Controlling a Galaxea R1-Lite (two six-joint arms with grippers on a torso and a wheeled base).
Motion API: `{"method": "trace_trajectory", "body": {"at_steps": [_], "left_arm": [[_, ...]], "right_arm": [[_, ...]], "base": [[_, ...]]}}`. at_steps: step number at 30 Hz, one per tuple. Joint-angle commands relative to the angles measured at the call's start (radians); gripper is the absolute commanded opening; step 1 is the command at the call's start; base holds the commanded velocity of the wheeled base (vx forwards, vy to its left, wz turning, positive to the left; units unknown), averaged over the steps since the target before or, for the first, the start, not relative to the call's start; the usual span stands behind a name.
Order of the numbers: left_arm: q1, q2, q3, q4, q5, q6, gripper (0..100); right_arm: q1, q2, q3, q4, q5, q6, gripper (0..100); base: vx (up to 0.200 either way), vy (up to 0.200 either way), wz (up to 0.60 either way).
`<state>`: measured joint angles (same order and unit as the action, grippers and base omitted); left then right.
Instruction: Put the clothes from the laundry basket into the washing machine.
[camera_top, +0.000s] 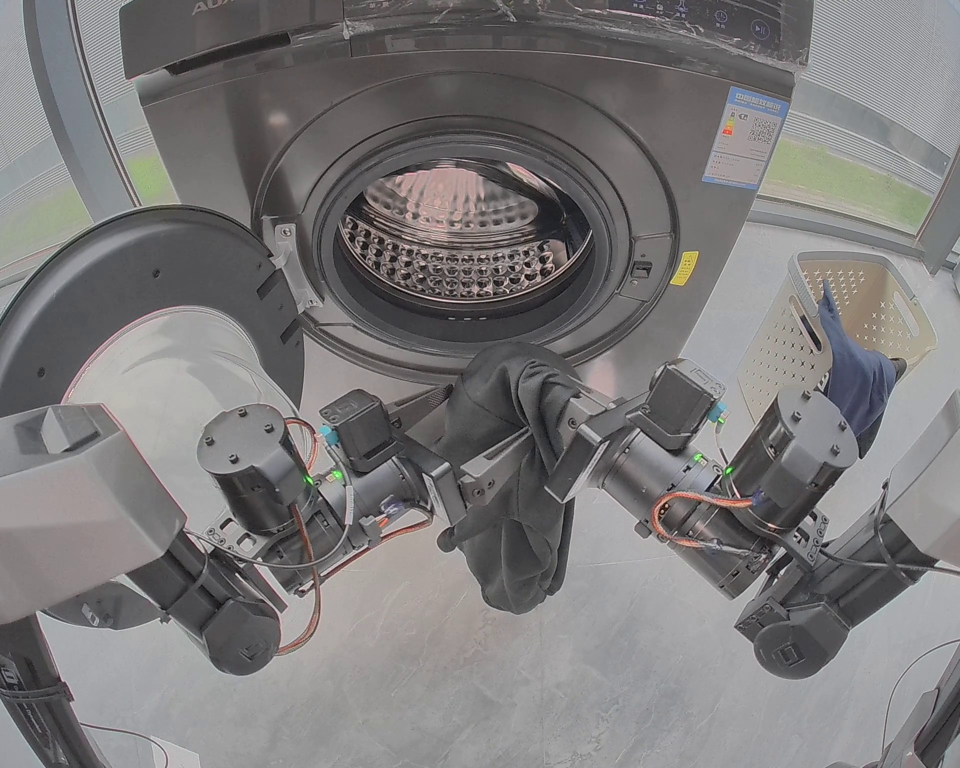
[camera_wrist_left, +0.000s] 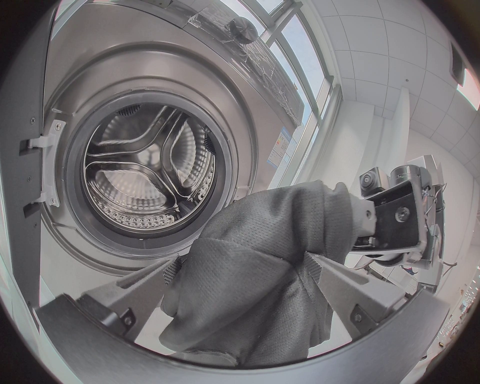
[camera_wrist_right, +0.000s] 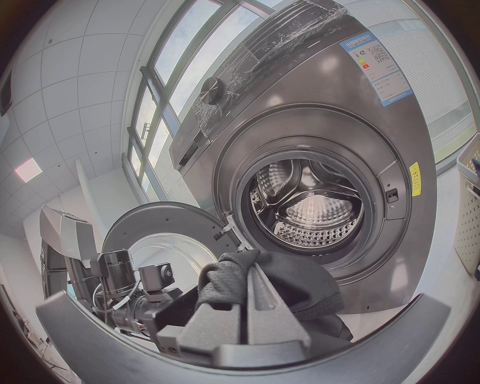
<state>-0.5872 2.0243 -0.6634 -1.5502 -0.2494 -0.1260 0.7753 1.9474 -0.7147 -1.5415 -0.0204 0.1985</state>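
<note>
A dark grey garment (camera_top: 518, 560) hangs between my two grippers, just below and in front of the washing machine's round opening (camera_top: 465, 235). My right gripper (camera_top: 558, 425) is shut on its upper fold; the pinched cloth (camera_wrist_right: 300, 285) bulges past the closed fingers (camera_wrist_right: 260, 305). My left gripper (camera_top: 488, 428) is open, its fingers (camera_wrist_left: 171, 270) spread wide with the bulk of the garment (camera_wrist_left: 250, 280) lying between them. The steel drum (camera_wrist_left: 150, 170) holds no clothes. A blue garment (camera_top: 855, 375) hangs over the laundry basket (camera_top: 880, 295) to the right of the machine.
The washing machine's door (camera_top: 150, 300) stands swung open on the left, close beside my left arm. The pale basket stands on the floor to the machine's right. Bare grey floor (camera_top: 600, 680) lies beneath the hanging garment.
</note>
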Motion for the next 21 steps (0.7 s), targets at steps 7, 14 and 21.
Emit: {"method": "trace_trajectory", "body": {"at_steps": [7,14,21], "left_arm": [[-0.006,0.057,-0.065,0.001,0.01,-0.001,0],[-0.013,0.001,0.011,-0.001,0.01,0.008,0],[-0.013,-0.071,0.102,0.001,0.009,0.011,100]], "right_arm": [[0.007,0.005,0.003,0.0,-0.003,0.001,0],[-0.01,0.005,0.001,0.0,-0.004,0.004,0],[-0.008,0.005,-0.002,0.0,-0.004,0.006,0]], "base": [[0.0,0.0,0.0],[0.0,0.0,0.0],[0.0,0.0,0.0]]}}
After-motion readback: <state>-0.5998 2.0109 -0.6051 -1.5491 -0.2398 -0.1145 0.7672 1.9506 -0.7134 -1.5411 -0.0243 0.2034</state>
